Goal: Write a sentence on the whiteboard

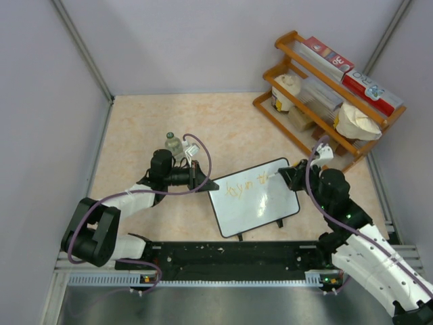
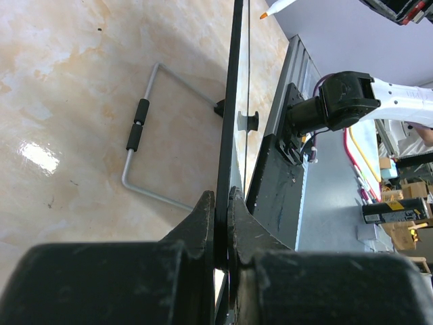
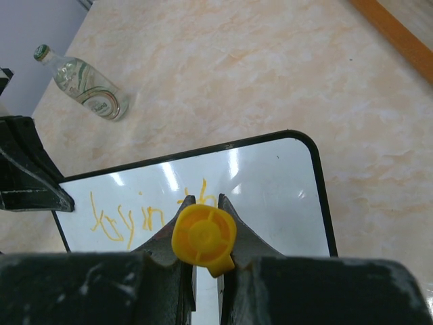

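The whiteboard (image 1: 260,210) stands tilted at mid table, black-framed, with the orange sentence (image 1: 247,184) along its upper part. My left gripper (image 1: 205,183) is shut on the board's left edge, which the left wrist view shows edge-on (image 2: 233,101) between the jaws (image 2: 222,203). My right gripper (image 1: 287,175) is shut on an orange marker (image 3: 203,237), seen from its yellow end cap, with the tip at the board by the last letters (image 1: 269,177). In the right wrist view the board (image 3: 277,183) shows the writing (image 3: 128,220), whose right end is partly hidden behind my fingers.
A clear glass bottle (image 1: 174,143) lies behind the left gripper, also in the right wrist view (image 3: 88,84). A wooden rack (image 1: 325,95) with boxes and bags stands at the back right. The board's wire stand (image 2: 145,128) rests on the table. A black rail (image 1: 230,254) runs along the front edge.
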Motion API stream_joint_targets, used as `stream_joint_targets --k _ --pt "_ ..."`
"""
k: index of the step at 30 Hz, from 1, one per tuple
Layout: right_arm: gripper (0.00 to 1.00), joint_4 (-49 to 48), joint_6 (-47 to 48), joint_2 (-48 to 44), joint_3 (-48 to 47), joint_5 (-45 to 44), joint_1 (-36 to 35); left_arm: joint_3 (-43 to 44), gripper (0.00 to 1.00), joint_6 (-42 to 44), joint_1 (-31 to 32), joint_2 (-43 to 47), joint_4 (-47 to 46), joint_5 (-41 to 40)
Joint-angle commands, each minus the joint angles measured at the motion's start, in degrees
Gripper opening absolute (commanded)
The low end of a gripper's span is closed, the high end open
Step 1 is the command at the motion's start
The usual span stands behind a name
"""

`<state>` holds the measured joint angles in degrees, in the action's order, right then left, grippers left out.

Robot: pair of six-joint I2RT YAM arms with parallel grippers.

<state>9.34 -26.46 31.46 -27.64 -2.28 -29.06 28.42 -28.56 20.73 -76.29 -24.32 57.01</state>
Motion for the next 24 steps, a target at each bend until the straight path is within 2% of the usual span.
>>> stream_joint_targets --k 1,24 --pt "0.00 -1.70 0.26 0.09 -2.86 -1.58 0.58 -1.53 0.00 7.90 -0.08 -1.76 3.84 -7.53" --pt "0.00 -0.82 1.06 3.08 -0.22 -6.42 0.58 -1.62 0.00 7.90 -0.16 -1.67 3.84 -7.62"
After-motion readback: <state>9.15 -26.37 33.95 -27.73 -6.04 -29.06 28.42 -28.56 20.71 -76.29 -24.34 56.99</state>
